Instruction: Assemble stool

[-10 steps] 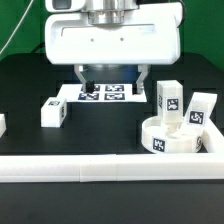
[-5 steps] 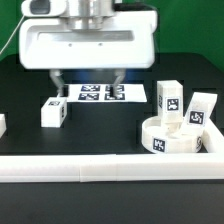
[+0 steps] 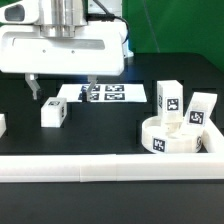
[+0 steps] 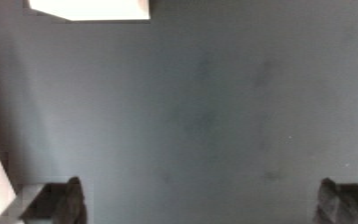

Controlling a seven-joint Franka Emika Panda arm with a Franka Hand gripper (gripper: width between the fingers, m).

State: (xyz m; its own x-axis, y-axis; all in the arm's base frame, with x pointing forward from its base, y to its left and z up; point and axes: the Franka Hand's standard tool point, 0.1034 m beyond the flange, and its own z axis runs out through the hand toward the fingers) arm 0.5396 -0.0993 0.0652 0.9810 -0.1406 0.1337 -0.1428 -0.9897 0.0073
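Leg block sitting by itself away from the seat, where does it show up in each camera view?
Exterior view: the leg block stands on the black table, toward the exterior view's left, just in front of the open hand.
Wrist view: probably the plain white corner cut off at the frame edge opposite the fingertips; no tag shows, so this is not certain.
Shared landmark: the hand's two dark fingers over the black table.

The wrist view's edge cuts off a leg block [image 4: 91, 8].
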